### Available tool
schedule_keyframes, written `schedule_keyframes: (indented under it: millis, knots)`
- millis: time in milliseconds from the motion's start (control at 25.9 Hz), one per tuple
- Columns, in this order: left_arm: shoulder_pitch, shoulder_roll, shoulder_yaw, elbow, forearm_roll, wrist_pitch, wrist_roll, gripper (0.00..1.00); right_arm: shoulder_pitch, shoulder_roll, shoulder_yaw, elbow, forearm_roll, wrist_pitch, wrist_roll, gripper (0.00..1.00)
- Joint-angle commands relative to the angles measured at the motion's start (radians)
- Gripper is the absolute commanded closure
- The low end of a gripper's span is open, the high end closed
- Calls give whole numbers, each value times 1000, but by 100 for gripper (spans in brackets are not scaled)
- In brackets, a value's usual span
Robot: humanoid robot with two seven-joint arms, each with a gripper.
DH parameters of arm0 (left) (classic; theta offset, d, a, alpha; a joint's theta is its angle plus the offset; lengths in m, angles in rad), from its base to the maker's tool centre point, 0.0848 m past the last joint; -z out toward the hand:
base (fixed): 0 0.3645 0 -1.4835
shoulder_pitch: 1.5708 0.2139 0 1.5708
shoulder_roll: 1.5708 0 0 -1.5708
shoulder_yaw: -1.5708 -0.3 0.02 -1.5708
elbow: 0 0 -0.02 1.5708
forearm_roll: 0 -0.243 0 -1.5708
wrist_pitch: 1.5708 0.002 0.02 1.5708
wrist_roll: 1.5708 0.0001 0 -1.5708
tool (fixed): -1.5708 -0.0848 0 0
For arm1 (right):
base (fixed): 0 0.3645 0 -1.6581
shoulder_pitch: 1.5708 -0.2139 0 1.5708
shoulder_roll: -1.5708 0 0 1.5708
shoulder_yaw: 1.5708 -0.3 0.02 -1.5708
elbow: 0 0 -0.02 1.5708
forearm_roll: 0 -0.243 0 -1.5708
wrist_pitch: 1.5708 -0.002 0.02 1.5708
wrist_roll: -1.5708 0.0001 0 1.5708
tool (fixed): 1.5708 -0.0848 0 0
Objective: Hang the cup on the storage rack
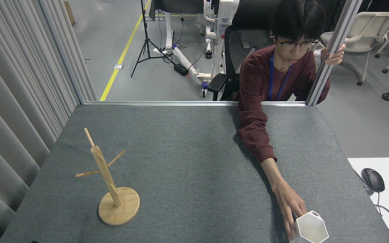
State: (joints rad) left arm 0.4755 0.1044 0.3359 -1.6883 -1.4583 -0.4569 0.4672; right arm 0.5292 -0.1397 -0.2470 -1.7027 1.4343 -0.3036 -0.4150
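No robot claw shows, so its grip can't be told; a person's hand [290,206] holds the cup [311,229], well right of the rack [113,182].

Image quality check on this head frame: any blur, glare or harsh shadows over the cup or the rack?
Head view: sharp overall, with even, soft lighting and no glare; the storage rack shows crisply against the grey table; the person's arm casts a faint shadow; the cup is cut by the bottom edge, with the person's hand touching it.
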Motion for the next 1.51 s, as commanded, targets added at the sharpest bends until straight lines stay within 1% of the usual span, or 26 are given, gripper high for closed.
schedule_keyframes:
  millis: [0,271,425,619,773,890,1122,1276,1392,1470]
  knots:
    - [0,0,0,1,1,0,-1,1,0,0,0,0,0,0,-1,1]
    - [-1,0,0,7,3,4,-1,0,2,2,0,2,0,1,1,1]
    - [-1,0,0,9,12,26,1,0,-2,-1,2,11,-2,7,7,1]
    - [-1,0,-5,9,12,26,-1,0,-28,-1,5,57,23,17,15,1]
    - [-1,0,-5,9,12,26,1,1,-41,-1,5,61,31,17,16,1]
    - [-1,0,-6,9,12,26,1,0,-46,-1,6,63,37,18,47,1]
    - [-1,0,-11,10,12,26,1,1,-97,0,8,97,49,18,67,1]
    - [-1,0,-11,15,12,26,-1,0,-104,-4,12,109,57,35,70,1]
    - [-1,0,-11,15,12,27,1,0,-138,-6,15,130,58,47,71,1]
    - [-1,0,-11,15,12,27,-1,0,-146,-6,17,138,63,49,71,1]
